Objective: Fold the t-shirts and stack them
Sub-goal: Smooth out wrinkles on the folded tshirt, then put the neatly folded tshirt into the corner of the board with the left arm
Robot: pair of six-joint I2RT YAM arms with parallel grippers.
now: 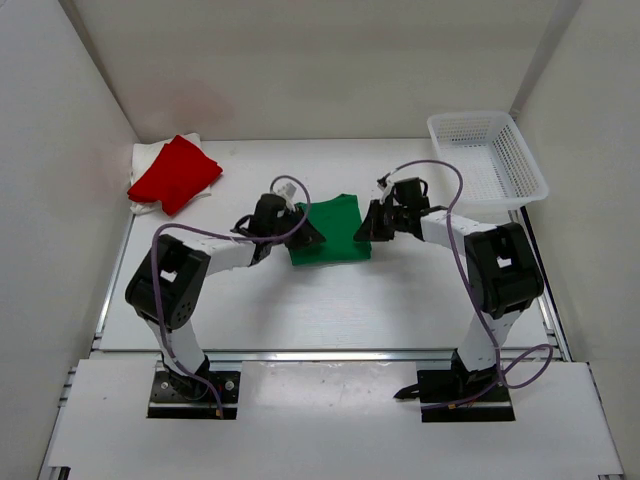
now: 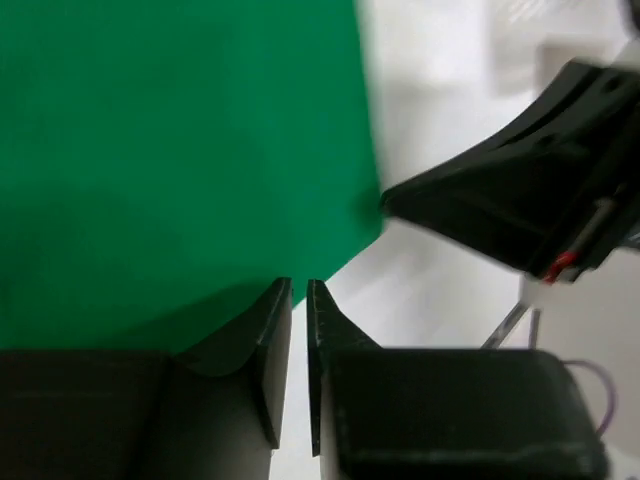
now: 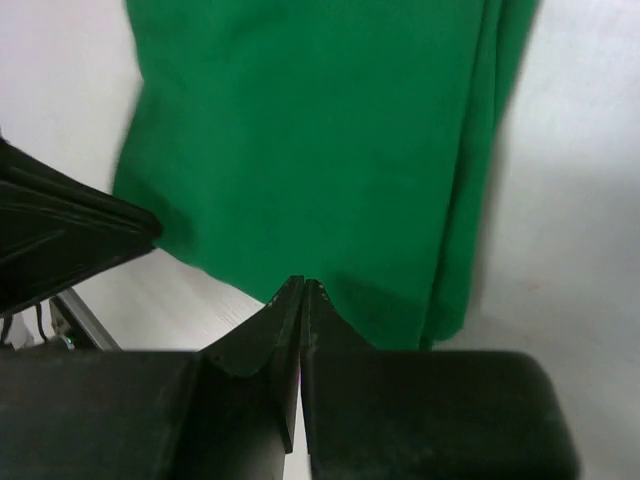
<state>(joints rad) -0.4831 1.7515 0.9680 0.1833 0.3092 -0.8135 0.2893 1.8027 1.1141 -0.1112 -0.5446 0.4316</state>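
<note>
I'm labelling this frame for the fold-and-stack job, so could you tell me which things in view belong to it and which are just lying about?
Belongs to the job:
- green t-shirt, folded, mid-table
- red t-shirt, far left
- white t-shirt, under the red one
- left gripper
- right gripper

Just lying about:
- white mesh basket, far right

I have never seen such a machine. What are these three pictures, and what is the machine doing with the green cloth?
The wide picture looks down on two robot arms at a white table. The other two come from cameras on each wrist. A folded green shirt lies between the arms. The left hand is at its edge, nearly closed; I cannot tell if it pinches cloth. The right hand is shut at the opposite edge. A red shirt lies on a white one in the far left corner; a white basket stands far right.
</note>
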